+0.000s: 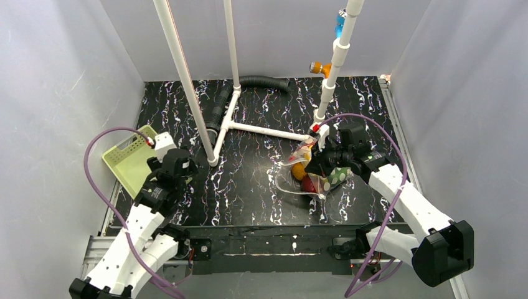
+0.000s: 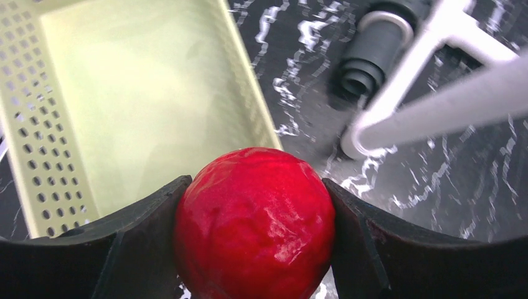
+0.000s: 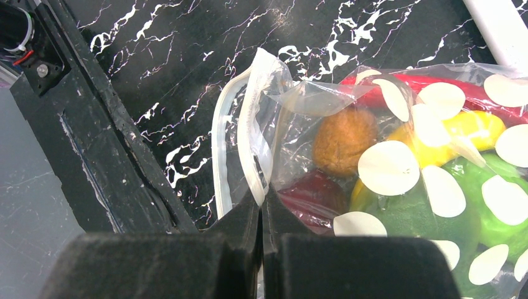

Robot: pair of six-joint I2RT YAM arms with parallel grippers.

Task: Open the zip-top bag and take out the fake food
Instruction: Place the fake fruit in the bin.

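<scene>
Marbled table: left end effector clasps glossy red fruit, right end effector pinches floppy bag.

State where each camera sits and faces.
Top: above, behind the robot, looking down at the table; left arm and right arm show.
Left wrist: wrist-mounted, looks past the left gripper, holding a red ball, at the basket and pipe.
Right wrist: wrist-mounted, looks down the right gripper, pinching the bag by its rim.
Shared: basket, top and left wrist; bag, top and right wrist.
</scene>
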